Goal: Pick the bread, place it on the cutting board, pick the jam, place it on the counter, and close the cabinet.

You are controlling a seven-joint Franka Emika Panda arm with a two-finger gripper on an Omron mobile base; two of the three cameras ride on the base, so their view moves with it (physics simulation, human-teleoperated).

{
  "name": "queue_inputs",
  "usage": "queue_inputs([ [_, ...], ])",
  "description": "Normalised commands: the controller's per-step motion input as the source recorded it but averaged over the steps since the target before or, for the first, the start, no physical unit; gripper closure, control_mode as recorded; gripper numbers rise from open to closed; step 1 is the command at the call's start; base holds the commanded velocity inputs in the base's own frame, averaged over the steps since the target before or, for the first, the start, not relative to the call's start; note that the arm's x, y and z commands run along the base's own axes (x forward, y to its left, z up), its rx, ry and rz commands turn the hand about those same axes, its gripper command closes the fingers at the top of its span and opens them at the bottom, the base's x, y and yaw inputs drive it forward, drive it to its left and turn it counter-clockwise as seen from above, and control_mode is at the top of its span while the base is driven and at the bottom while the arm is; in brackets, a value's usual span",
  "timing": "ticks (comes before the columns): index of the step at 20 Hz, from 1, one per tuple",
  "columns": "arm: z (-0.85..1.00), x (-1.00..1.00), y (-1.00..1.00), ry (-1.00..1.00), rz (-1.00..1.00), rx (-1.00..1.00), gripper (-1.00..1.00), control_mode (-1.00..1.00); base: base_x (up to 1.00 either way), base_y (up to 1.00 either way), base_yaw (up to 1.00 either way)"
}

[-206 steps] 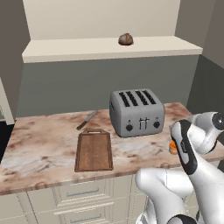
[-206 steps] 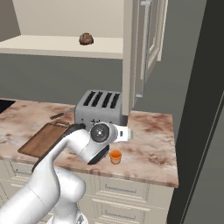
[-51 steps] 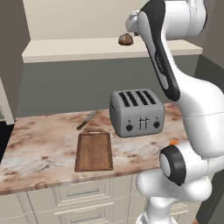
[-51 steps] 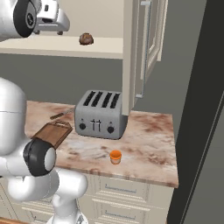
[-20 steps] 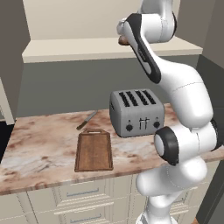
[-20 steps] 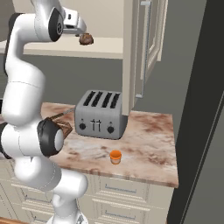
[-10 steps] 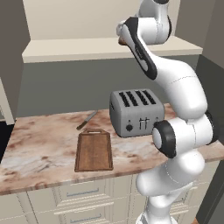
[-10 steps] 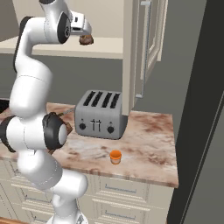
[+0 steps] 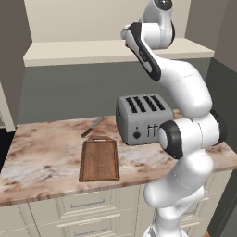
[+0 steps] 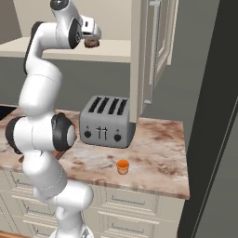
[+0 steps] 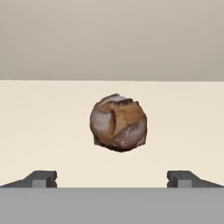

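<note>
In the hand view the bread [image 11: 118,128] is sitting centre frame on the cream shelf [image 11: 43,131], ahead of the jaws [image 11: 112,178], which are standing wide open and holding nothing. In the right base view the jam [image 10: 122,166] is resting lower centre on the desk [image 10: 158,153], in front of the toaster [image 10: 108,122].
</note>
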Motion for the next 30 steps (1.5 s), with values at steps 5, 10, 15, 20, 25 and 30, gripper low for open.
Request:
queue_inputs([
  [5, 0.00, 0.47, 0.00, 0.00, 0.00, 0.00, -1.00, -1.00, 0.00, 0.00, 0.00],
  [10, -0.03, 0.46, 0.00, 0.00, 0.00, 0.00, -1.00, -1.00, 0.00, 0.00, 0.00],
  [15, -0.05, 0.42, 0.00, 0.00, 0.00, 0.00, -1.00, -1.00, 0.00, 0.00, 0.00],
  [20, -0.13, 0.32, 0.00, 0.00, 0.00, 0.00, -1.00, -1.00, 0.00, 0.00, 0.00],
  [25, -0.12, 0.27, 0.00, 0.00, 0.00, 0.00, -1.00, -1.00, 0.00, 0.00, 0.00],
  [30, -0.11, 0.16, -0.02, 0.00, 0.00, -0.01, 1.00, -1.00, 0.00, 0.00, 0.00],
])
